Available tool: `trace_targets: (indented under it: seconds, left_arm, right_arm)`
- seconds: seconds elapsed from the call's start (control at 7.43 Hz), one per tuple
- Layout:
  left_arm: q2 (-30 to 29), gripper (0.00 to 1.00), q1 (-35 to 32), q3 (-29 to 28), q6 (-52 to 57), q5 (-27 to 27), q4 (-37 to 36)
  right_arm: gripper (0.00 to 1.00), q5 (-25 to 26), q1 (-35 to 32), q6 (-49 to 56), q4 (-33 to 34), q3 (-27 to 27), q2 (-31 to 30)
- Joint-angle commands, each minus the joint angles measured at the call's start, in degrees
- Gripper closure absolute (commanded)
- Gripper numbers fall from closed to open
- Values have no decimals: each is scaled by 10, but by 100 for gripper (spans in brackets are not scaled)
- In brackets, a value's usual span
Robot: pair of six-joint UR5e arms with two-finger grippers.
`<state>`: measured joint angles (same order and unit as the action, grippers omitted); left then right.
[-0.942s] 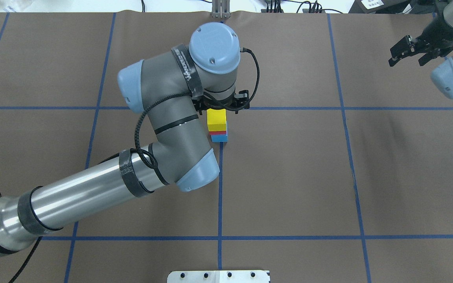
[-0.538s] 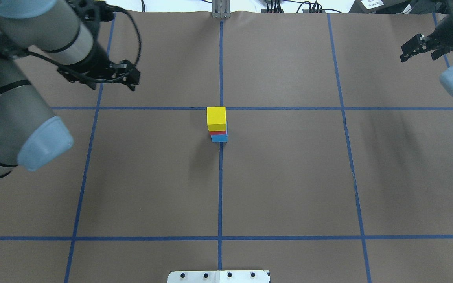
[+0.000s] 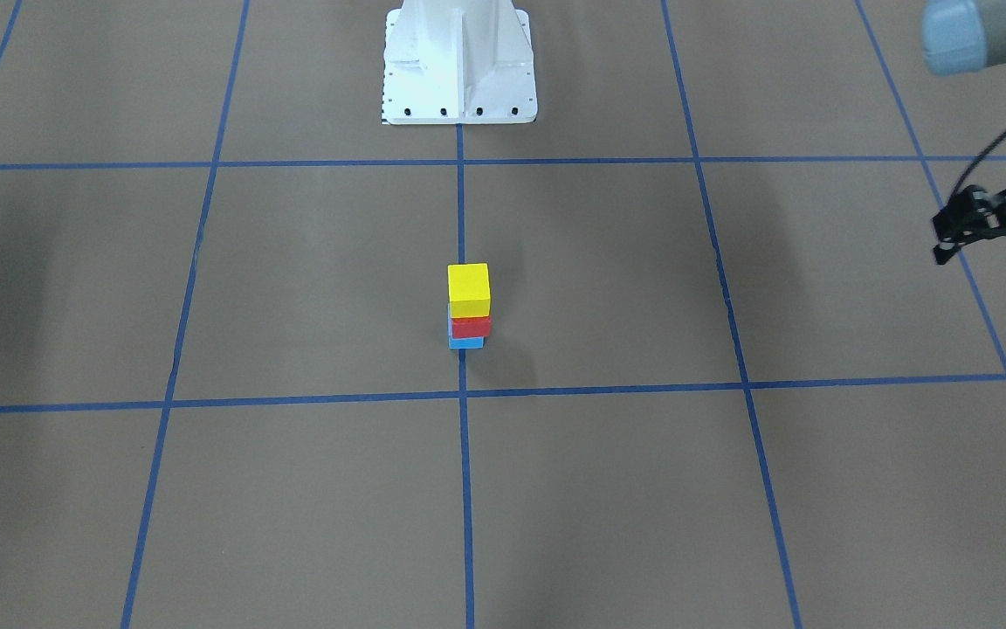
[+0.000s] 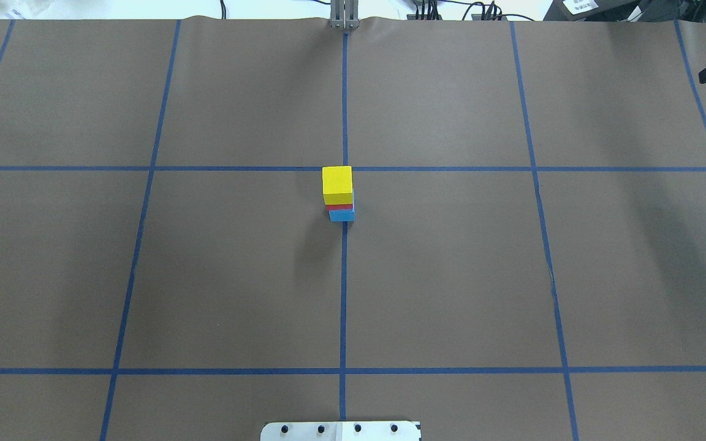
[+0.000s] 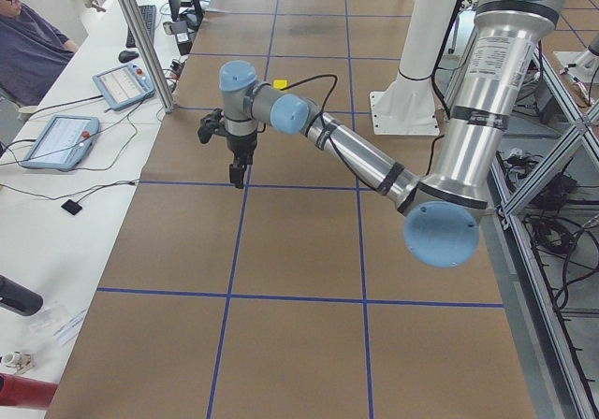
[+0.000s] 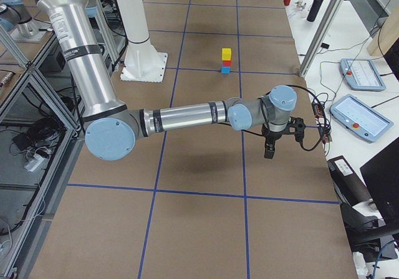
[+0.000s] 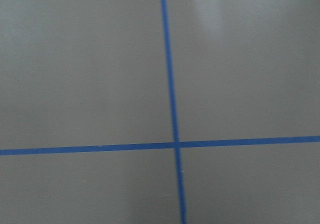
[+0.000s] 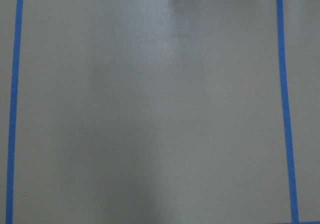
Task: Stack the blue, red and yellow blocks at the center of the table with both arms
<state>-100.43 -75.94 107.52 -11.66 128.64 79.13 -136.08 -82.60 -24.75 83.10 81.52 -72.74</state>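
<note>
Stack is built: blue block (image 4: 342, 215) on the table (image 4: 451, 275), red block (image 4: 339, 207) on it, yellow block (image 4: 337, 184) on top, sitting on a tape line. It stands between the two grippers and well apart from both. Left gripper (image 3: 985, 245) hangs above the table with its fingers spread and nothing in them; its wrist camera shows only a tape crossing below. Right gripper (image 6: 269, 151) also hangs over bare table, and its wrist view shows only brown surface and tape. Only a sliver of it shows from overhead, but its fingers are apart. It likely carries no block, since all three are in the stack. The task looks done.

Risks: in the front view the layers aren't flush. Red juts a bit to one side of blue, so the tower is slightly staggered. A jolt to the table, or an arm sweeping back low through the centre, could tip yellow off or knock the whole stack over. Re-gripping to tidy it could do the same.

Counts: 3 blocks (1 blue, 1 red, 1 yellow), 1 stack, 2 grippers, 1 white pedestal (image 3: 458, 61).
</note>
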Motion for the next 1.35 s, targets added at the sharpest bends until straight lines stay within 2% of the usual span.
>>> trace_targets:
  seconds: [0.0,0.13,0.27,0.54,0.67,1.08,1.21]
  left_arm:
    - [45,0,-105,-70,177,29,12]
    - [45,0,-125,-131,183,29,20]
    - [46,0,-127,-170,183,29,78]
    - [51,0,-128,-257,182,27,150]
    - [45,0,-134,-263,179,28,159]
    - [67,0,-151,-188,116,31,151]
    - [80,0,-150,-175,99,53,155]
  right_arm:
    - [1,-49,-47,18,6,11,-50]
    - [1,-62,-63,37,5,22,-79]
    - [1,-67,-67,50,5,60,-119]
    - [1,-35,-63,51,2,100,-170]
    - [1,-27,-63,51,4,99,-172]
    - [1,-28,-63,51,10,94,-166]
    - [1,-28,-63,51,17,98,-167]
